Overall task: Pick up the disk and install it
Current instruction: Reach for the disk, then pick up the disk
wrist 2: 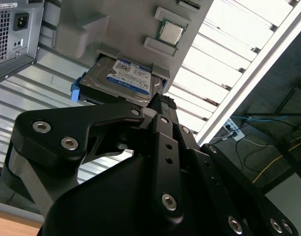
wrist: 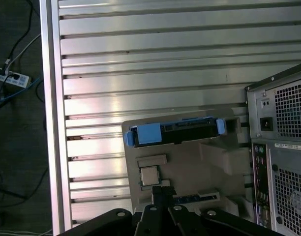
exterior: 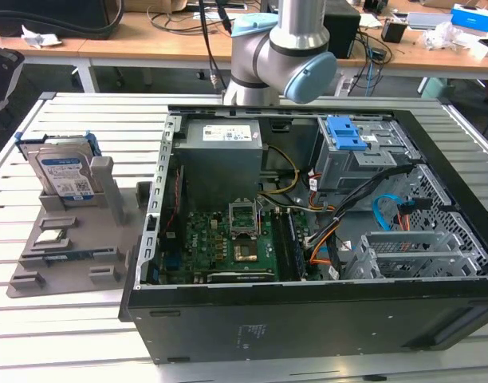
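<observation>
hovering over the grey fixture, end effector apart from the disk

end effector [wrist: 161,191] fingertips pressed together, clamped on nothing, above the small processor chip [wrist: 149,175]; disk [exterior: 64,174] stands on edge in a slot of the grey fixture [exterior: 76,259], blue bracket around its rim, its upper edge uncovered; open computer case [exterior: 308,319] sits just beside the fixture on the exterior view's right; bare slatted table [exterior: 61,343] lies open on the fixture's other sides
</observation>
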Controlling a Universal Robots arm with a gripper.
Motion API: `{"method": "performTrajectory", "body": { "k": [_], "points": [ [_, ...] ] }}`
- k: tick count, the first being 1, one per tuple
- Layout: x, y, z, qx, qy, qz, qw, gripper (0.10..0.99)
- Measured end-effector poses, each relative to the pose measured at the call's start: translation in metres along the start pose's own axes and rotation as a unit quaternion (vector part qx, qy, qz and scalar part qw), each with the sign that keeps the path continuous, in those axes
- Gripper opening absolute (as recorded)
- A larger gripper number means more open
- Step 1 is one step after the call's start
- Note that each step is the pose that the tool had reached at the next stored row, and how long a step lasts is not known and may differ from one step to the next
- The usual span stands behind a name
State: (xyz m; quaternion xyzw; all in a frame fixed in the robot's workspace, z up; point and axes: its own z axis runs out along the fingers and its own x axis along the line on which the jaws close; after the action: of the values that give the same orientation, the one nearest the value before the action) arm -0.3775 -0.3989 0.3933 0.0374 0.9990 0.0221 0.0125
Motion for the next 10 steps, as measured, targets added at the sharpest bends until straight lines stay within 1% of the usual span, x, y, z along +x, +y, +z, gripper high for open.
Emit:
{"method": "performTrajectory", "body": {
  "k": [6,8,9,10],
  "points": [
    [0.0001,0.0000,0.0000,-0.0001,0.0001,-0.003,1.0000,0.106],
    [0.0002,0.0000,0.0000,-0.0005,0.0010,-0.022,0.9998,0.106],
    [0.0002,0.0000,0.0000,-0.0009,0.0018,-0.040,0.9992,0.106],
    [0.0002,0.0000,-0.0001,-0.0010,0.0021,-0.045,0.9990,0.106]
  ]
}}
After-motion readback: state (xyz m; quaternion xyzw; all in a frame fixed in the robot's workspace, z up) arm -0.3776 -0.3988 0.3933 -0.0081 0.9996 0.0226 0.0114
